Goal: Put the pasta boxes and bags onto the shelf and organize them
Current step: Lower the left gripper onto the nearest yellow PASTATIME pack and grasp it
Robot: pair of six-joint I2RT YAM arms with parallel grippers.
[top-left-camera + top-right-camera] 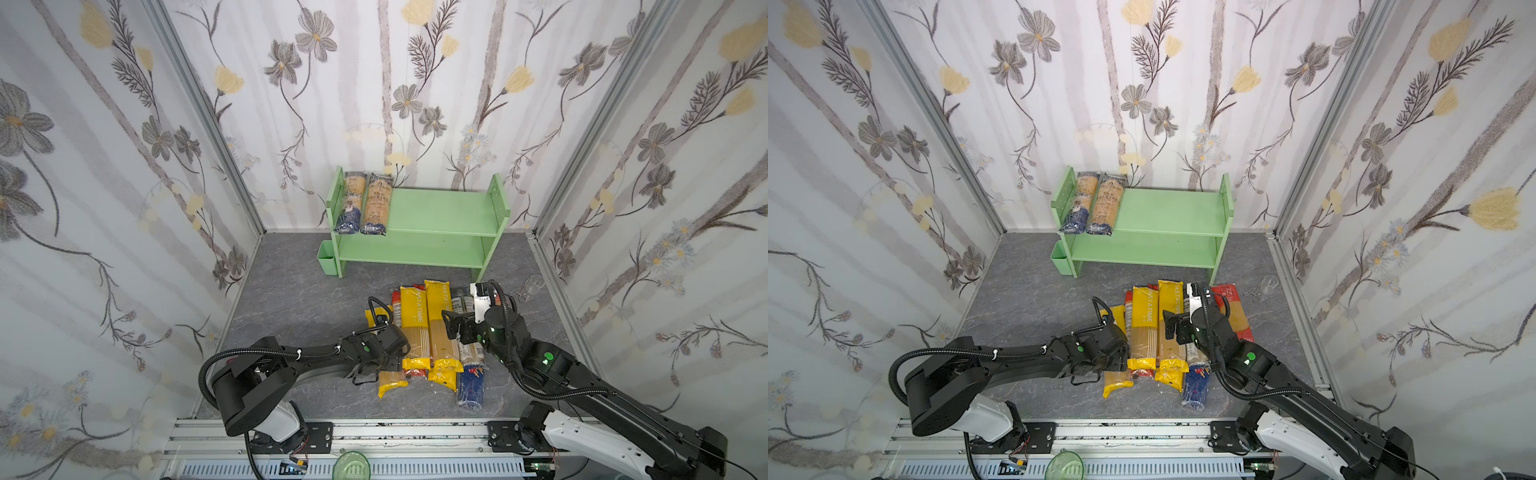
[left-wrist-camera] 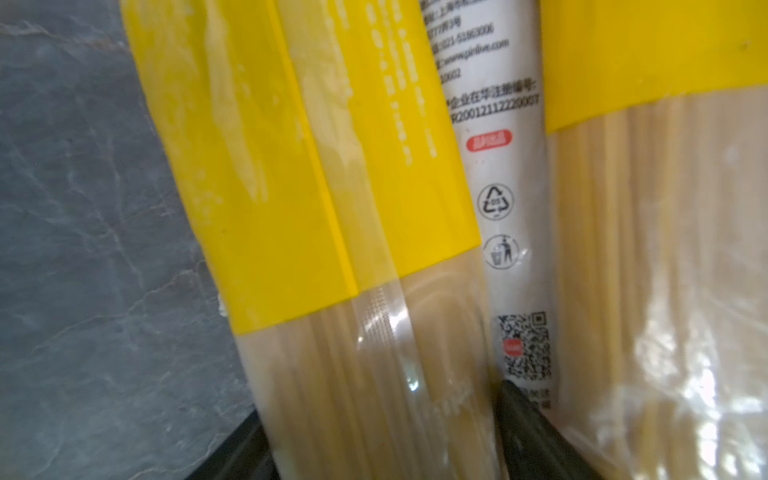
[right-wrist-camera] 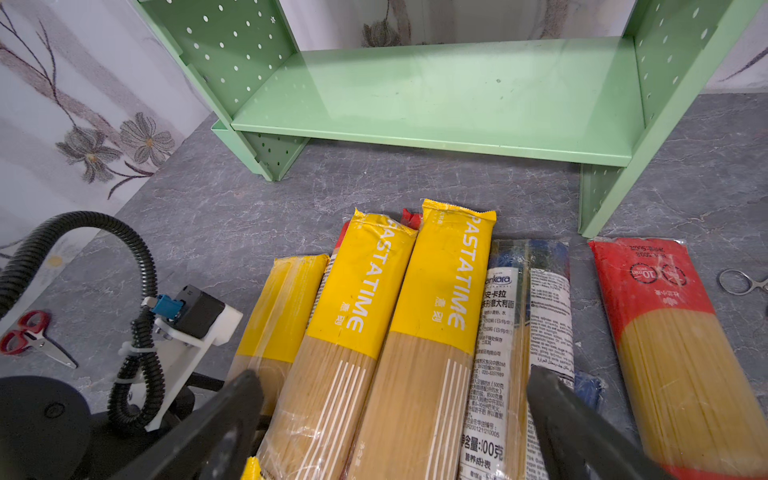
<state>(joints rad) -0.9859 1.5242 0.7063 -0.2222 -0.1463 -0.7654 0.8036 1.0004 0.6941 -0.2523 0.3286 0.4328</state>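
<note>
"PASTA TIME" in white down two yellow-ended packs (image 3: 365,286), side by side in the pile on the worktop (image 1: 291,299) just in front of the shelf (image 1: 440,212). Next along, toward shelf's right leg: clear pack w/ white label (image 3: 498,332), "ankara" plus Chinese text, dark-blue end nearest shelf. Slightly apart beyond that: red-ended pack (image 3: 656,299), "10" in a circle, other print upside down & unreadable. In left wrist view, white label strip (image 2: 511,208) w/ recycling triangle, bin pictogram, QR code; small print blurred. On shelf's top board, against left side panel: two packs w/ dark-blue ends (image 1: 363,203), lying front to back, lettering too small to read. Green cup (image 1: 326,257) at shelf's left leg, inside not visible. Left fingers (image 2: 528,419) astride outermost yellow-ended pack (image 2: 332,208) on pile's left, one each side, right up against it; can't tell if clamped. Right fingers (image 3: 224,419) spread wide above pile, holding nothing. Red-handled scissors (image 3: 29,336) seen only in right wrist view. Metal scissor loops (image 3: 739,282) cut by frame edge. Small clear glass item (image 1: 534,282) in front of shelf's right leg, hard to make out.
</note>
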